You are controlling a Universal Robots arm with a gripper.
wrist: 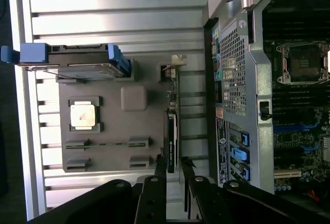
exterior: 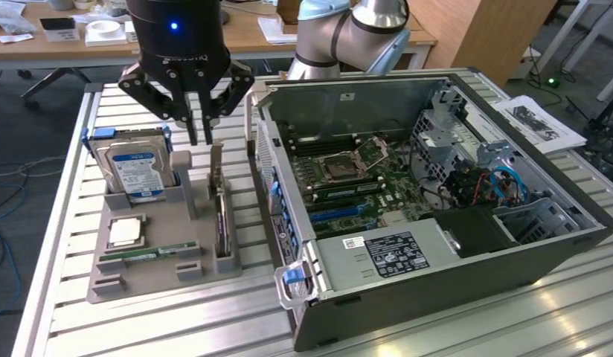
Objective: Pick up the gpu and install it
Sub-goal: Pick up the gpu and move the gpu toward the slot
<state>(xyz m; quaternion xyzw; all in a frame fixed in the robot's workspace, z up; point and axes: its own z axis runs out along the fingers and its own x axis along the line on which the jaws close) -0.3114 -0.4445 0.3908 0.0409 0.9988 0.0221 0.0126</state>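
Note:
The gpu (exterior: 220,216) is a thin dark card standing on edge in a slot of the grey holder (exterior: 163,279), with its metal bracket at the far end. In the wrist view the gpu (wrist: 171,126) shows edge-on. My gripper (exterior: 199,138) hangs just above the card's far end, pointing down. Its fingertips stand a narrow gap apart, and nothing is held between them. In the wrist view my gripper (wrist: 173,168) lines up with the card's edge, one finger on each side of that line. The open computer case (exterior: 544,245) lies to the exterior view's right, with the motherboard (exterior: 351,178) exposed.
The holder also carries a silver hard drive (exterior: 136,169) with blue rails, a CPU (exterior: 125,232) and a green RAM stick (exterior: 148,254). The case's side wall (exterior: 271,171) rises close beside the gpu. Papers (exterior: 540,123) lie at the far right of the slatted table (exterior: 187,320).

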